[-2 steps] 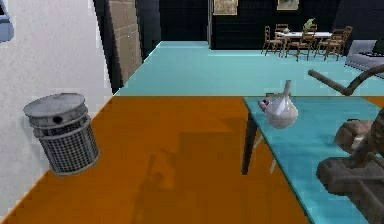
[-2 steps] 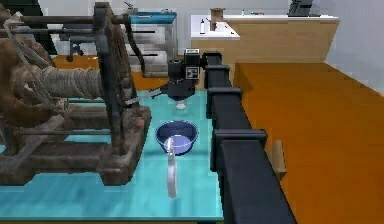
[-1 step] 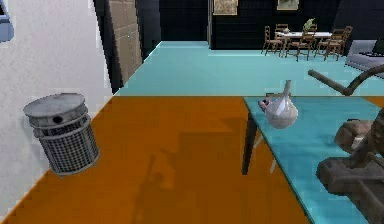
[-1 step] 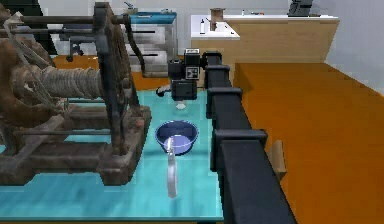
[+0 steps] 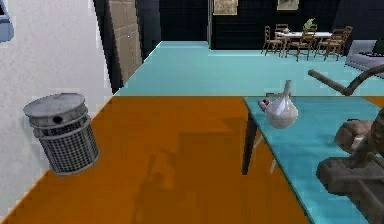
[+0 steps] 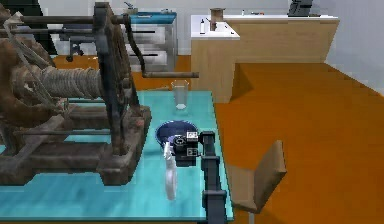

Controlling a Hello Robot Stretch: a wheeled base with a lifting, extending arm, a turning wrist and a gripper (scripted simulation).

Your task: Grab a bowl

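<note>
I'm watching the arm side view, and the bowl (image 6: pixel 180 129) is sitting on the teal table (image 6: pixel 110 200). It's a dark blue round one, near the table's right-hand edge. The arm (image 6: pixel 212 185) is showing as a dark bar from the bottom edge. The gripper (image 6: pixel 176 150) is sitting at the bowl's near rim, with the two white marker squares (image 6: pixel 206 138) just right of it. Whether it's over the bowl or touching it, I honestly can't tell. Same goes for the fingers: I can't tell what state they're in. With the bowl sitting right behind them, I can't tell whether the gripper is holding anything either.

A clear glass (image 6: pixel 181 95) is standing upright just beyond the bowl, apart from it. A big brown wooden contraption (image 6: pixel 70 100) is taking up the table's left part. A pale slim thing (image 6: pixel 172 180) is lying just left of the arm, nearer than the bowl. A brown chair (image 6: pixel 262 178) is standing on the orange floor (image 6: pixel 320 130) beside the table's right edge. A beige counter (image 6: pixel 270 40) is standing farther out.

In the forward view, a grey mesh bin (image 5: pixel 60 130) is showing at the left by the white wall (image 5: pixel 45 50). A pale grey jug-like thing (image 5: pixel 279 108) is sitting on the table near its corner. A dining set (image 5: pixel 305 40) is standing way at the back.
</note>
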